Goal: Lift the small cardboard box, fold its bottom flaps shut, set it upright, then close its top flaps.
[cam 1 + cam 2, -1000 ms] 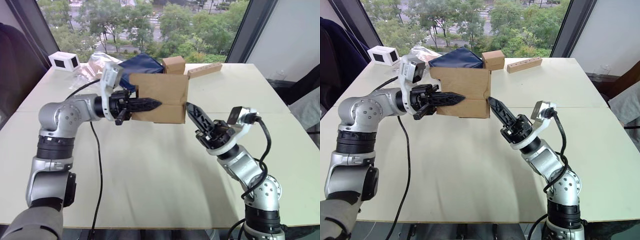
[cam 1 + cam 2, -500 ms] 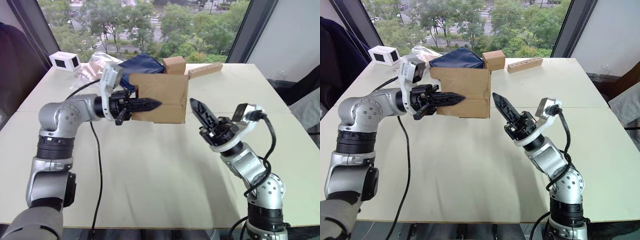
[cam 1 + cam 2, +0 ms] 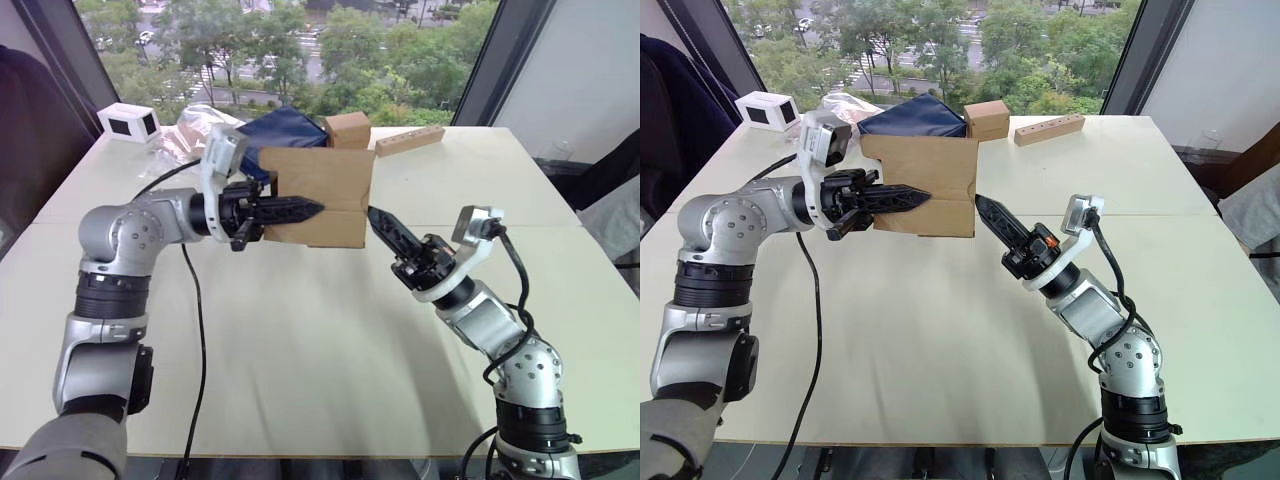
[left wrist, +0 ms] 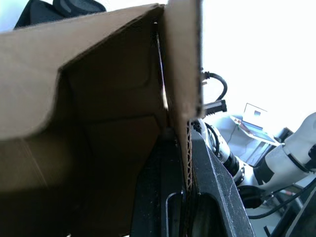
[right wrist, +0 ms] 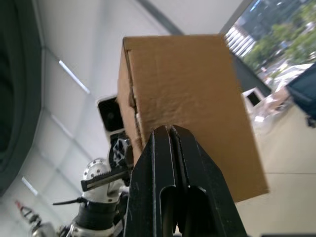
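Two pincers are at the plain brown corrugated small cardboard box (image 3: 322, 196), which is held clear of the pale worktop (image 3: 300, 350), above its far central part. The left pincer (image 3: 300, 210) reaches in from the left and is clenched on one wall of the box; the left wrist view shows the corrugated edge of that wall (image 4: 185, 98) pinched between the two black fingers (image 4: 163, 197), with the open brown interior of the box alongside. The right pincer (image 3: 385, 226) has its fingers pressed together with nothing between them; its tip is at the middle of the box's right edge, and contact cannot be confirmed. In the right wrist view the closed black fingers (image 5: 170, 163) point at the middle of the box's end face (image 5: 192, 103).

Behind the held box, toward the far edge of the worktop, lie a dark blue fabric bag (image 3: 285, 128), a second small brown cardboard box (image 3: 347, 129), and a long narrow tan bar (image 3: 410, 140) to its right. A small white box with a dark panel (image 3: 128, 121) sits at the far left corner, with clear crumpled plastic (image 3: 195, 130) just beside it.
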Controlling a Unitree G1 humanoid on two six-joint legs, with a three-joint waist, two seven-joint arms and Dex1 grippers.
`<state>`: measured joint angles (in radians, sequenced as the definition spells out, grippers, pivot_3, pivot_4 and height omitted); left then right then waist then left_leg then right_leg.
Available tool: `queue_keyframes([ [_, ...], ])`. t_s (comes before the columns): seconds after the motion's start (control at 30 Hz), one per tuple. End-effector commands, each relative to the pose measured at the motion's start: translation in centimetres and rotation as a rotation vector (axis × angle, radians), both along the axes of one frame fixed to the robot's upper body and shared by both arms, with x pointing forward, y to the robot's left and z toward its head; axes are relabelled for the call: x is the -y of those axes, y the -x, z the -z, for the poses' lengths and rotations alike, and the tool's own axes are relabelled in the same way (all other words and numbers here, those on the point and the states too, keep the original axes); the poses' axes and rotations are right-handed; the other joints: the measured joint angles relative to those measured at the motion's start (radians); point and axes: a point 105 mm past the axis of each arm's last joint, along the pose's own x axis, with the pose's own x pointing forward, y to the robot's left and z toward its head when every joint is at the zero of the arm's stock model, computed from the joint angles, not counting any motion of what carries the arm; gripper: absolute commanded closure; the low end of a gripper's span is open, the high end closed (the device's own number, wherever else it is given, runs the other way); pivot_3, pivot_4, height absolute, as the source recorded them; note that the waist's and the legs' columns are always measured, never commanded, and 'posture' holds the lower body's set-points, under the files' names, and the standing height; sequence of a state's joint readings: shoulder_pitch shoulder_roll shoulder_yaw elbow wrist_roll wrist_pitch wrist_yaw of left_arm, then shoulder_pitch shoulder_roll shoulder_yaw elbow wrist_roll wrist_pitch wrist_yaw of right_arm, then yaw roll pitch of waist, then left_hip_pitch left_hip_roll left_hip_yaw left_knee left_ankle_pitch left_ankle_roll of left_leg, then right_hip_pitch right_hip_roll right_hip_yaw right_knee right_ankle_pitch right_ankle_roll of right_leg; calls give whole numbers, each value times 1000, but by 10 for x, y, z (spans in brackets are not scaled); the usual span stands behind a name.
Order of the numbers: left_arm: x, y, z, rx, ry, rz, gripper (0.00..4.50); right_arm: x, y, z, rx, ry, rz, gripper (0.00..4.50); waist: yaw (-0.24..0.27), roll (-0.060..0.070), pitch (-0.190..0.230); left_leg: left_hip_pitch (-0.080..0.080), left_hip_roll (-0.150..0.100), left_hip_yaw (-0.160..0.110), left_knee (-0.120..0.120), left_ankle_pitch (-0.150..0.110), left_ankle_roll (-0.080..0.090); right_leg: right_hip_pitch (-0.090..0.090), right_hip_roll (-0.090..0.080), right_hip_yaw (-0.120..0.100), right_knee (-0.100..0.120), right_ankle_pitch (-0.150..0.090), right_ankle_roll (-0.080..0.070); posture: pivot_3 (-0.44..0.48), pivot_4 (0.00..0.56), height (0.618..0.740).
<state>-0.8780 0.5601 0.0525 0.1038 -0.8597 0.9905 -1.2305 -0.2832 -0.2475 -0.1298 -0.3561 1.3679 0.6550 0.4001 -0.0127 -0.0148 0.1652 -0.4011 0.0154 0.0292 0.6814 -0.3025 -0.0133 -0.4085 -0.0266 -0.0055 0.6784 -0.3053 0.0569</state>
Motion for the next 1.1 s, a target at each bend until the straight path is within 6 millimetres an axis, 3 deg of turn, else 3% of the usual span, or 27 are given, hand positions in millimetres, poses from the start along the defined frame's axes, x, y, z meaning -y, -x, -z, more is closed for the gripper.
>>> queue_keyframes([
  [0.03, 6, 6, -2, 56, -18, 18, 4500, -21, 17, -10, 76, 35, -82, 4479, -1, 0, 0, 0, 0, 0, 0, 0, 0, 0, 0, 0, 0, 0, 0, 0, 150, 740],
  [0.3, 3, 7, -1, 51, -20, 13, 4500, -22, 19, -7, 103, 124, -36, 4479, -1, 0, 0, 0, 0, 0, 0, 0, 0, 0, 0, 0, 0, 0, 0, 0, 150, 740],
  [0.53, -4, 0, -1, 166, -173, -71, 4500, 25, 23, -4, 97, 230, 93, 4479, 1, 0, 0, 0, 0, 0, 0, 0, 0, 0, 0, 0, 0, 0, 0, 0, 150, 740],
  [0.7, -7, 6, 13, 219, -485, 53, 4500, 58, 29, 8, 63, 390, 149, 4479, 2, 0, 0, -1, 0, 0, 0, 0, 0, 0, 0, 0, -1, 0, 0, 0, 150, 740],
  [0.77, -8, 3, 18, 268, -583, 79, 4500, 61, 31, 11, 68, 470, 142, 4479, 2, 0, 0, -1, -1, 0, 0, 0, 0, 0, 0, 0, -2, 0, 0, 0, 150, 740],
  [0.93, 4, -11, 42, 455, -1001, 214, 4500, 61, 47, 38, 138, 978, 76, 4479, 6, 2, 1, -3, -1, 0, 0, 0, 1, 1, 3, 0, -5, 0, 0, 0, 150, 740],
  [1.1, 11, -11, 60, 564, -1217, 339, 4500, 56, 53, 52, 175, 1107, 77, 4479, 2, 2, 1, -5, 0, -1, 1, -1, 2, 0, 4, 1, -8, 0, 0, 0, 150, 740],
])
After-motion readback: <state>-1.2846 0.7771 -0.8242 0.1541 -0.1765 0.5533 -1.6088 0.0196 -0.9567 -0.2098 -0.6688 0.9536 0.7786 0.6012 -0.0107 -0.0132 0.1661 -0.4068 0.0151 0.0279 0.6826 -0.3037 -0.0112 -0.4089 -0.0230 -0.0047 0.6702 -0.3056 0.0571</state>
